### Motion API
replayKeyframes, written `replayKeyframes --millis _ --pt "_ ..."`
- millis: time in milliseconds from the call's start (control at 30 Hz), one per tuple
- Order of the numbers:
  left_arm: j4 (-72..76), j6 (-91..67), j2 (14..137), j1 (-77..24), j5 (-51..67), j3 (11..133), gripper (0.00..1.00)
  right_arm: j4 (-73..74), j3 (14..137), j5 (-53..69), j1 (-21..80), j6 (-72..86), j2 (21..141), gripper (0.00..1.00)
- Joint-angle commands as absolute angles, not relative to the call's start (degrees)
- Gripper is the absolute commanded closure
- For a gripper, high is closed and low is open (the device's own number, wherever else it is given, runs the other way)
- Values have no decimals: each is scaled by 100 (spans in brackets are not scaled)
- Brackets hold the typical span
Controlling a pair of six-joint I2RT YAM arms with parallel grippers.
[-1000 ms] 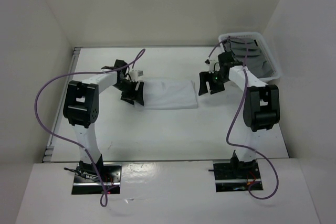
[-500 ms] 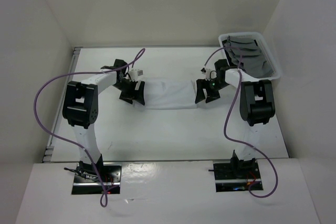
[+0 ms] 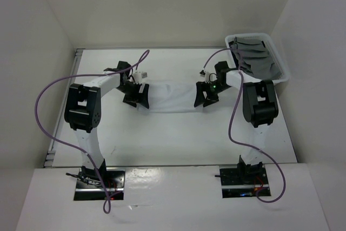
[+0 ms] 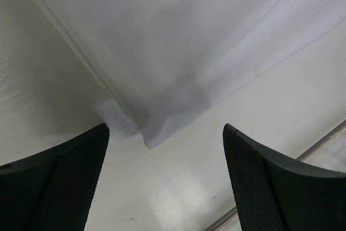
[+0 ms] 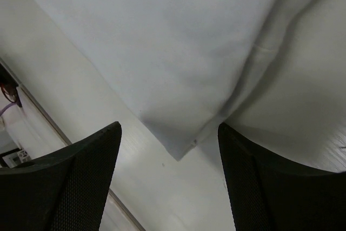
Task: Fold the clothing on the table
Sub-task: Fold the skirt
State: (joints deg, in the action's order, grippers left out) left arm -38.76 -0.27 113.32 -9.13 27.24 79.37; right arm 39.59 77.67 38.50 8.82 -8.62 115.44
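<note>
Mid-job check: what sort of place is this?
Probably a lab test cell: large white matte tabletop boxed in by plain white wall panels, with a white plastic basket of grey garments.

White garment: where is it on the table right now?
In the top view the white garment lies flat mid-table, its left end under the open left gripper and its right end under the open right gripper.
</note>
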Motion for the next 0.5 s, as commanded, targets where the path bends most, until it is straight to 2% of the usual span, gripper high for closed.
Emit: replayKeyframes --millis 0,133,233,433,467 --pt "-3894 0 11180 -896 2777 7866 8 3710 7840 3639 993 -1011 11961 23" --pt "-3894 53 11180 -896 2777 7866 8 3595 7945 3639 993 -897 12014 27" --pt "-3894 53 11180 -896 2777 7866 8 3534 7945 3516 993 -896 12015 36" --pt "-3894 53 11180 -896 2777 7813 9 3480 7893 3401 993 -896 11962 68" --pt "-3894 53 11180 -896 2777 7813 10 3480 7893 3349 993 -896 11962 79"
